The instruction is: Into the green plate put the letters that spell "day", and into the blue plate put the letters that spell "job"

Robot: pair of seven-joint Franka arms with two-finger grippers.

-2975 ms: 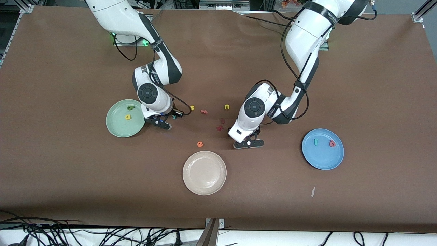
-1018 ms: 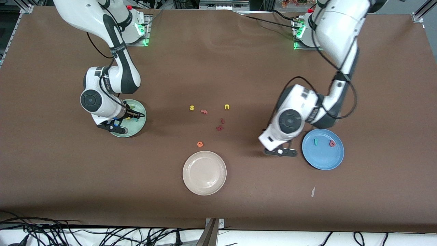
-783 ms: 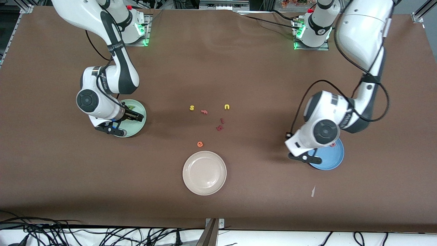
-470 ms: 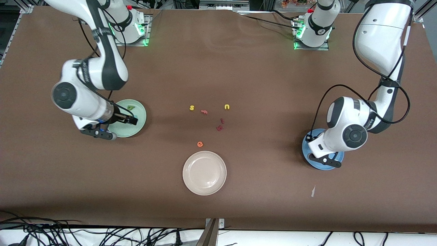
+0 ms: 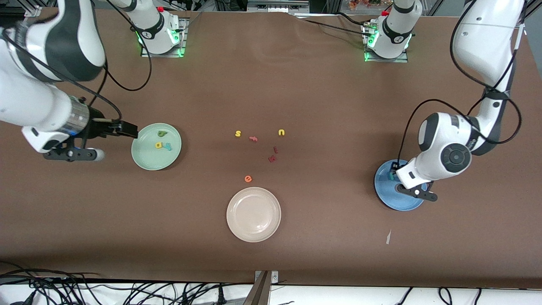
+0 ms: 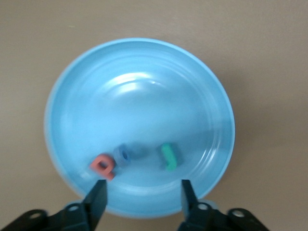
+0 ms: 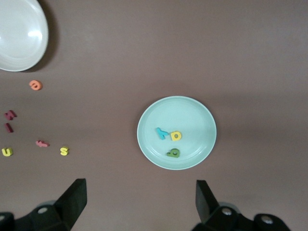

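Observation:
The green plate [image 5: 146,159] [image 7: 195,118] holds the letters that spell "day": a dark green "a" [image 5: 161,134] [image 7: 173,153], a yellow "d" [image 5: 159,145] [image 7: 176,135] and a teal "y" [image 5: 168,146] [image 7: 161,132]. My right gripper [image 5: 127,129] [image 7: 140,185] hangs open and empty, high beside that plate toward the right arm's end. The blue plate [image 5: 400,201] [image 6: 139,91] holds the letters that spell "job": a pinkish-red "b" [image 6: 103,166], a blue "o" [image 6: 126,154] and a teal "j" [image 6: 169,156]. My left gripper [image 5: 396,171] [image 6: 142,187] is open over it, empty.
A cream-white plate [image 5: 253,214] lies nearest the front camera. Loose letters sit mid-table: an orange "e" [image 5: 248,178], a yellow "s" [image 5: 238,134], a yellow "u" [image 5: 281,132], a pink letter [image 5: 253,138] and two dark red ones [image 5: 273,154]. A paper scrap [image 5: 388,237] lies near the blue plate.
My right gripper opened over the green plate, left the teal "y" there, then rose away toward its end. My left gripper swung over the blue plate and opened; the blue "o" now lies inside.

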